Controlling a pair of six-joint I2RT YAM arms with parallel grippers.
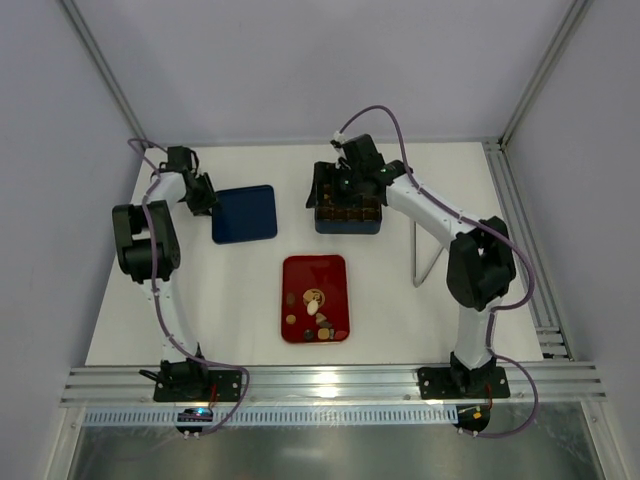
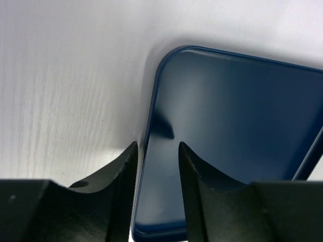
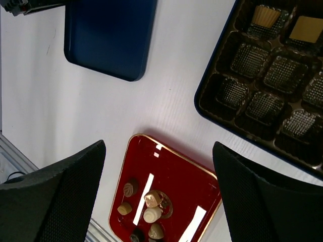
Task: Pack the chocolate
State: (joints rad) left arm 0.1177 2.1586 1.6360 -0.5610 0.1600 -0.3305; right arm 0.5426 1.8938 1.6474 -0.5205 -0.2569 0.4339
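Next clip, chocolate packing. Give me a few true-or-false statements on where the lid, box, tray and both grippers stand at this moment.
1. Loose chocolates lie on the red tray. True.
2. The right gripper holds a chocolate. False: its jaws stand wide open and empty.
3. The left gripper straddles an edge of the blue lid. True.
4. Every compartment of the box is filled. False: the right wrist view shows two tan pieces; the other compartments in sight are empty.
5. The blue lid sits on the box. False: it lies on the table, apart from the box.
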